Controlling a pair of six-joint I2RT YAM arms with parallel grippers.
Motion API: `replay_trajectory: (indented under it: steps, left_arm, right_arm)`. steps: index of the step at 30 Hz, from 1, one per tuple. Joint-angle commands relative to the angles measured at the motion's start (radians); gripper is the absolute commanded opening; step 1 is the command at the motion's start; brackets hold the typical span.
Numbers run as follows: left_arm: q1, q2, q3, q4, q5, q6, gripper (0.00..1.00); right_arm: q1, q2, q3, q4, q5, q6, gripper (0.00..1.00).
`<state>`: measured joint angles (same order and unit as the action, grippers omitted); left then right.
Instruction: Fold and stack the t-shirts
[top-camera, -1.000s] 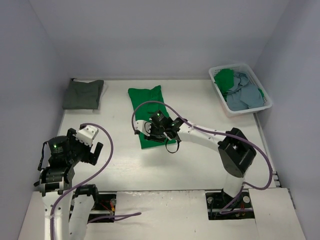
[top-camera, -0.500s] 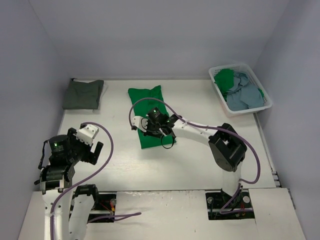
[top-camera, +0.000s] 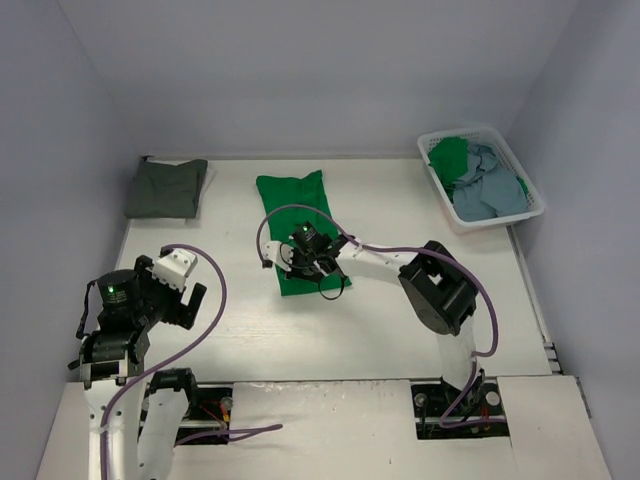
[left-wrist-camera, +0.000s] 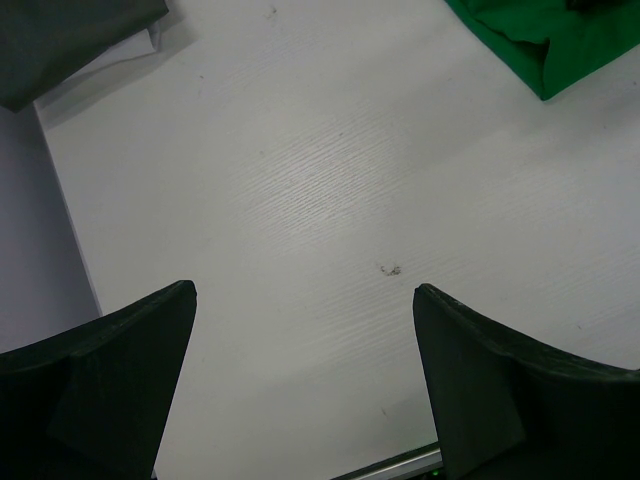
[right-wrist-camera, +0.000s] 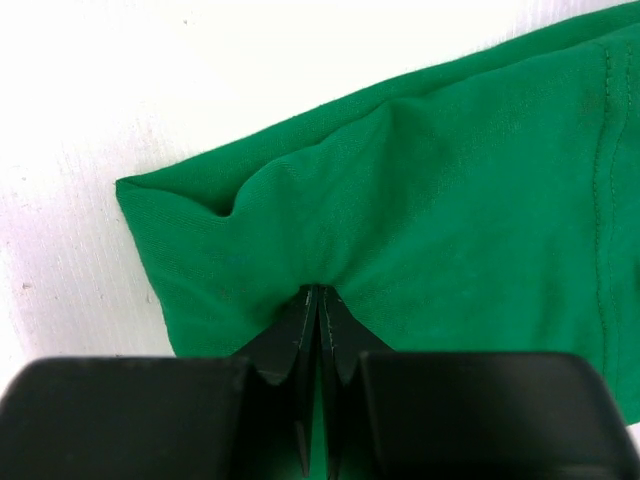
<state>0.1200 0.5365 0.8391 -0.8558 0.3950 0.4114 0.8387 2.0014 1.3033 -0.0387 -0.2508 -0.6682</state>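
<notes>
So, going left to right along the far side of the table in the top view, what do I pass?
grey shirt → green shirt → basket

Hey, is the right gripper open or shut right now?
Shut on the green shirt: in the wrist view the right gripper has its jaws together, with puckered cloth pinched between them near the shirt's edge.

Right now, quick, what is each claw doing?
Left claw: open, holding nothing.
Right claw: closed, pinching the green t-shirt near its corner.
</notes>
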Motion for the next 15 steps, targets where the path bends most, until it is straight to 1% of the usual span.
replay_trajectory:
  steps: [1,8,9,10,12,13,15]
  left_arm:
    - [0.009,0.008,0.011,0.049,0.011,0.001,0.84]
    - [0.009,0.002,0.011,0.052,0.011,0.001,0.84]
    - [0.009,0.002,0.011,0.051,0.011,0.000,0.84]
    - [0.009,0.002,0.011,0.049,0.011,0.001,0.83]
    - [0.009,0.002,0.011,0.051,0.008,0.003,0.84]
    - [0.009,0.000,0.011,0.049,0.008,0.003,0.84]
    - [0.009,0.002,0.011,0.049,0.008,0.001,0.84]
  right_arm:
    - [0.008,0.033,-0.003,-0.021,-0.027,0.009,0.02]
    - [0.000,-0.029,0.030,-0.021,0.034,0.022,0.09]
    - [-0.006,-0.055,0.036,-0.023,0.041,0.024,0.13]
    - [-0.009,-0.070,0.039,-0.021,0.051,0.025,0.20]
    - [-0.018,-0.101,0.044,-0.018,0.062,0.025,0.23]
    - [-0.026,-0.128,0.045,-0.020,0.074,0.025,0.29]
    - [-0.029,-0.153,0.039,-0.020,0.088,0.018,0.32]
